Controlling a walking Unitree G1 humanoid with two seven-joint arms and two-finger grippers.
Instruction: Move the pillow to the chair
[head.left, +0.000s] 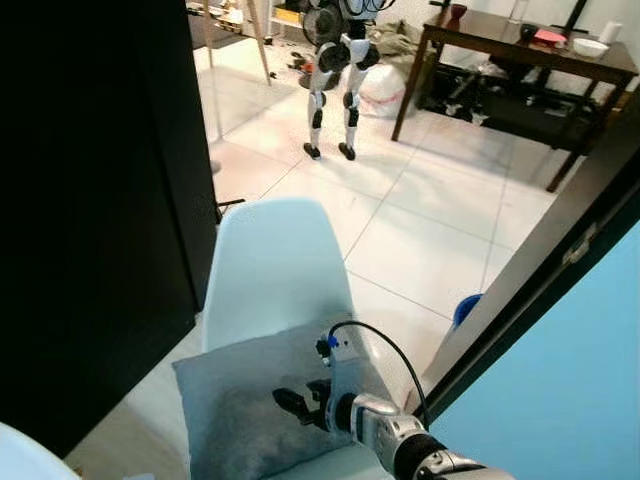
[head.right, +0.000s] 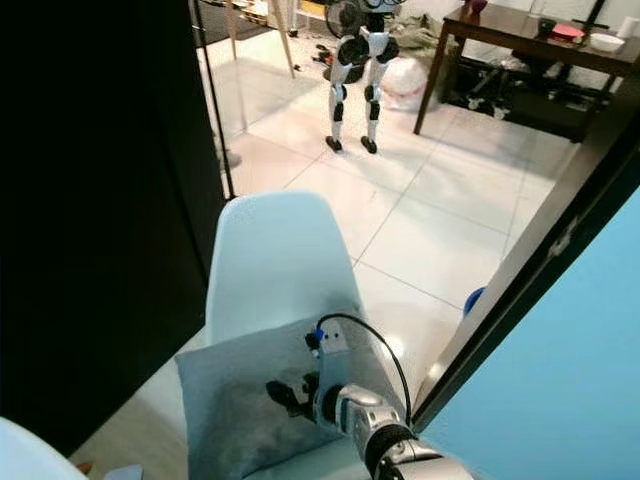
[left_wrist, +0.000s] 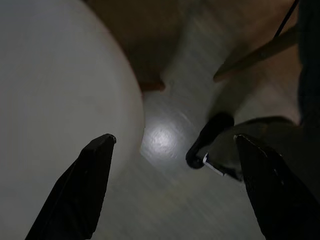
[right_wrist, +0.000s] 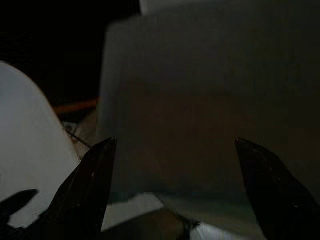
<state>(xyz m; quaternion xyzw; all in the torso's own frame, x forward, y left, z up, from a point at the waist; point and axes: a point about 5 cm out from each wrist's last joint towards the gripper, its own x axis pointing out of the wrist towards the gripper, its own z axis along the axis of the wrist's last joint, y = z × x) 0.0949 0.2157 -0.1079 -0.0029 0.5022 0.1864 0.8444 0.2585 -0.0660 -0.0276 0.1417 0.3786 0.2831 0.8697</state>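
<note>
- the right gripper (head.left: 300, 405) is held low over the grey pillow (head.left: 240, 410) on the pale chair (head.left: 275, 265), jaws apart.
- the left gripper (left_wrist: 172, 187) is hung idle, jaws apart.

You won't find any lettering, label, brand mark, number or sign to read here — not on the chair (head.left: 275, 265), the pillow (head.left: 240, 400), the dark table (head.left: 520, 45) at the far side, or the other robot's legs (head.left: 335, 90) standing on the tiles. The wrist views are too dark and blurred for you to make out any writing.
</note>
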